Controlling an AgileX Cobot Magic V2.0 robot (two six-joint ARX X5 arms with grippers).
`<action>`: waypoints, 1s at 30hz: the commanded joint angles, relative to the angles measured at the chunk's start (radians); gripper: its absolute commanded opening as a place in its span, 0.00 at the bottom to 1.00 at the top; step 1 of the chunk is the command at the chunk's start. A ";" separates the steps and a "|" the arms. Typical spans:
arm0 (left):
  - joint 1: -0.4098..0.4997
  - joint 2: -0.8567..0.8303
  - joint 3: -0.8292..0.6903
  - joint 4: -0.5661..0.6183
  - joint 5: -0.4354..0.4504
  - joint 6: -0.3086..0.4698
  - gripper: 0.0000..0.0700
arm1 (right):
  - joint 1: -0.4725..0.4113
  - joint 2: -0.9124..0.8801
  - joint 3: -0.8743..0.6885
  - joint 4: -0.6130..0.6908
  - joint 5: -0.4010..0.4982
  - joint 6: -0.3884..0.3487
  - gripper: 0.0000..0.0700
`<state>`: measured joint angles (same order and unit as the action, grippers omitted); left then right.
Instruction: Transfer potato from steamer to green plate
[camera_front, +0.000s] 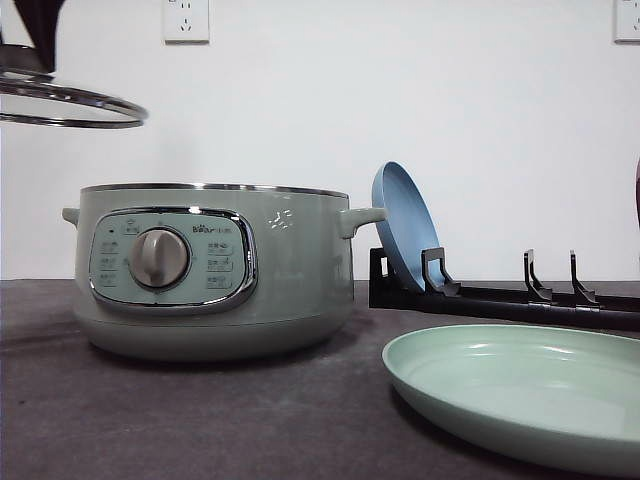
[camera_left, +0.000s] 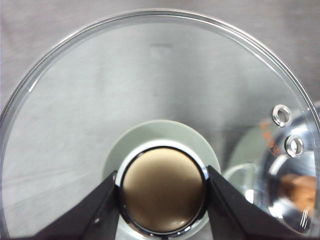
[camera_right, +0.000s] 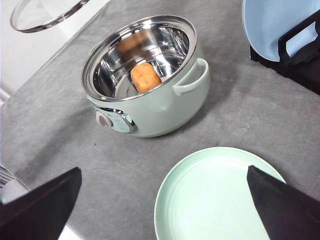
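Orange-brown, the potato (camera_right: 145, 76) lies on the bare steel floor of the steamer (camera_right: 150, 107), off centre. The left gripper (camera_left: 163, 192) grips the glass lid (camera_left: 150, 85) by its knob, held aloft. The right gripper (camera_right: 162, 200) hangs spread wide, apparently above the green plate (camera_right: 215, 195). It should descend straight into the pot, clear of the rim, and close across the potato's narrow width.

Steamer (camera_right: 150, 90) mouth open from above, lid (camera_front: 70, 100) held high off to left. Green plate (camera_right: 220, 200) bare. Rack (camera_front: 520, 295) w/ blue plate (camera_front: 403, 225) blocks behind.
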<state>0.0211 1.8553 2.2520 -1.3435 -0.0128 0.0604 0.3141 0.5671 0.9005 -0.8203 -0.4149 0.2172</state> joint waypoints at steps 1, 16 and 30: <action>0.010 -0.017 0.045 0.026 0.002 -0.005 0.00 | 0.004 0.006 0.014 0.012 0.004 0.003 0.96; 0.039 -0.017 0.045 0.019 0.002 -0.006 0.00 | 0.015 0.160 0.106 0.012 -0.006 -0.010 0.96; 0.044 -0.017 0.045 0.019 0.002 -0.005 0.00 | 0.157 0.681 0.517 -0.001 -0.003 -0.141 0.96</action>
<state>0.0615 1.8553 2.2524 -1.3544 -0.0124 0.0598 0.4586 1.2041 1.3745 -0.8244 -0.4168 0.1056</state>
